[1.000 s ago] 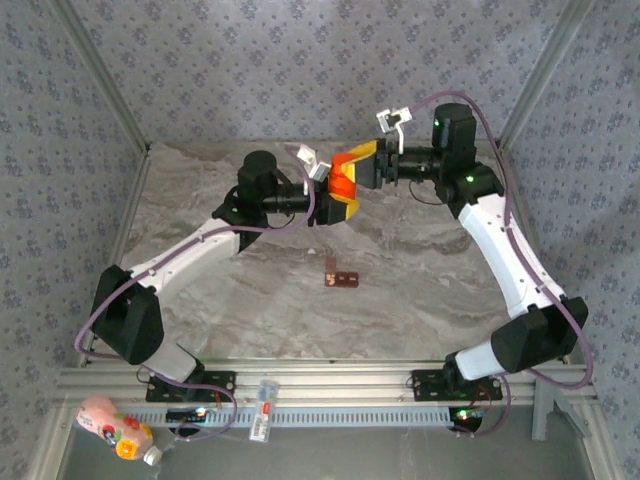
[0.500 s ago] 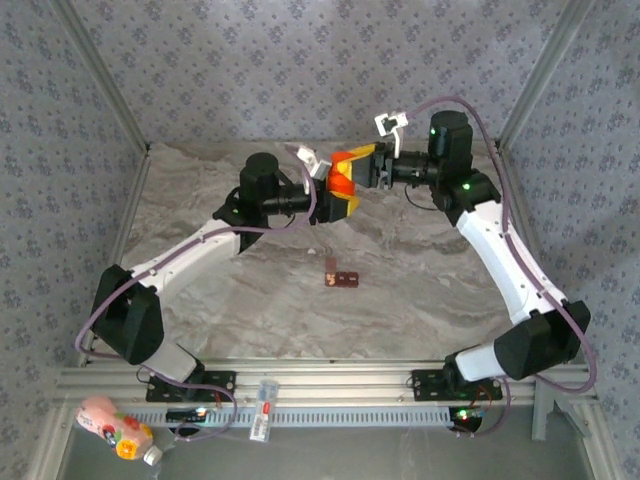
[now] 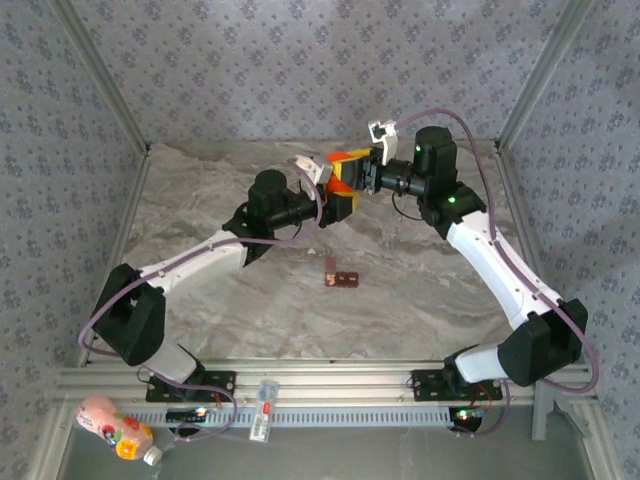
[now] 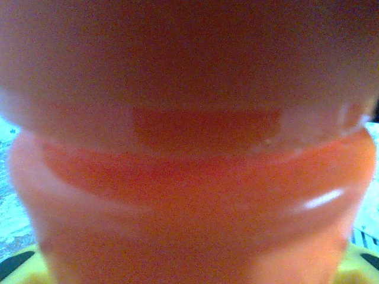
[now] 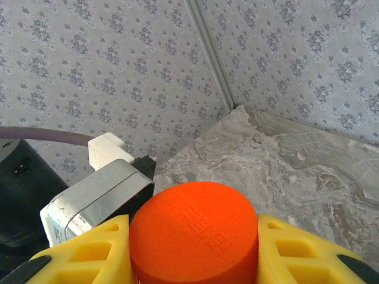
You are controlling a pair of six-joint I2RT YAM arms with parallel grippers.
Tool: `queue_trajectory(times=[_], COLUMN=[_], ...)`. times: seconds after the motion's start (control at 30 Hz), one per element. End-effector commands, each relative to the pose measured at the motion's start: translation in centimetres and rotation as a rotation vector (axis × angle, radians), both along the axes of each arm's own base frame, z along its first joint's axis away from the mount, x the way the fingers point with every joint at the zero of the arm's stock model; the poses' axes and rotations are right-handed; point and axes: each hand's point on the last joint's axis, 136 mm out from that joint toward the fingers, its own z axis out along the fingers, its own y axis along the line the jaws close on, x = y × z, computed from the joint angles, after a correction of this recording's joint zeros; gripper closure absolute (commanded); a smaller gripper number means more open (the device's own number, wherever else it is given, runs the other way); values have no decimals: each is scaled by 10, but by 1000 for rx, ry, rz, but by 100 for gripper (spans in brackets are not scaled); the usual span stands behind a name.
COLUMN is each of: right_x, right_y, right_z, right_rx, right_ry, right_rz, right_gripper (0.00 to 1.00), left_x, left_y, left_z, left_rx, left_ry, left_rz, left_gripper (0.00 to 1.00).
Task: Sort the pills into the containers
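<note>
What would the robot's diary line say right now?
left gripper: holding orange bottle | right gripper: closed on cap | containers: on table, untouched

A: Entry one, left arm?
B: Stretching from its base toward the far middle, elbow low. Left gripper is clamping the orange bottle aloft, with yellow fingers peeking in at the bottom corners of the wrist view.

A: Entry two, right arm?
B: Rising, then bending leftward. Right gripper is meeting the left one, fingers pressing either side of the cap.
</note>
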Motion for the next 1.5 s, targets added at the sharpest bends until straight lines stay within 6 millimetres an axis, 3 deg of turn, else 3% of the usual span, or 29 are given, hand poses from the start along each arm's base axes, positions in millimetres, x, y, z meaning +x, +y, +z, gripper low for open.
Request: queue_trajectory(times=[0.0, 0.13, 0.23, 0.37, 0.63, 1.13, 1.23, 1.47], right_x=[-4, -11, -27, -43, -35, -34, -33, -36], right_y=[5, -17, -29, -38, -30, -11, -7, -2], right_z=[-8, 13, 23, 31, 40, 46, 44, 41], right_rx=[5, 36, 38, 33, 61, 67, 67, 66], right_ry=[66, 30, 4, -4, 33, 38, 43, 57], right_rz=[30, 43, 96, 156, 247, 312, 322, 346], right_gripper=[52, 26, 17, 14, 14, 17, 22, 51], left_x=[-3, 4, 5, -5, -44, -55, -56, -56], left_y=[-5, 8, 17, 22, 8, -2, -4, -4], left_z=[59, 60, 62, 66, 70, 61, 61, 62], left_rx=[-111, -103, -99, -102, -77, -47, -43, -43], left_ry=[-161, -158, -154, -164, -140, -101, -97, -103], left_rz=[21, 61, 52, -34, -329, -427, -436, -433], left_gripper=[100, 100, 100, 100, 100, 100, 100, 100])
